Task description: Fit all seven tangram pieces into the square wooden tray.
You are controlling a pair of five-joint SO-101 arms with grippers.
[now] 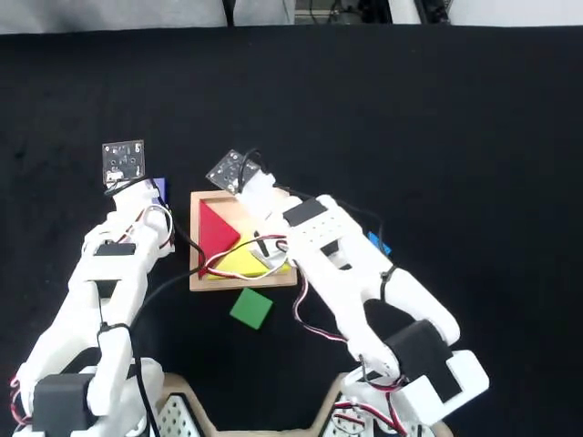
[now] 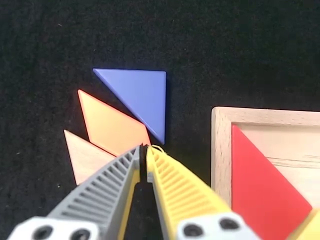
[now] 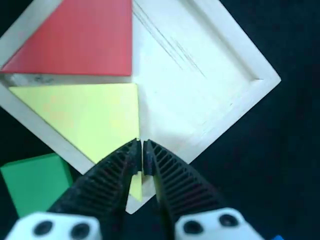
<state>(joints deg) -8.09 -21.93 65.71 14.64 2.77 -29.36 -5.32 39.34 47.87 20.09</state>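
Note:
The square wooden tray [image 1: 288, 279] holds a red triangle [image 1: 215, 231] and a yellow triangle [image 1: 240, 264] side by side. My right gripper [image 3: 141, 144] is shut and empty, its tips just over the yellow triangle [image 3: 85, 117] near the tray's bare part [image 3: 200, 75]. My left gripper [image 2: 145, 148] is shut and empty, its tips at the edge of an orange parallelogram [image 2: 112, 125]. A blue-violet triangle [image 2: 140, 95] and a pale tan triangle [image 2: 82, 157] lie against the parallelogram, left of the tray rim [image 2: 220, 150]. A green square [image 1: 250, 308] lies in front of the tray.
A small blue piece [image 1: 378, 243] peeks out to the right of the right arm [image 1: 364, 282]. The left arm [image 1: 109, 273] stands left of the tray. Black cloth covers the table, with wide free room at the back and right.

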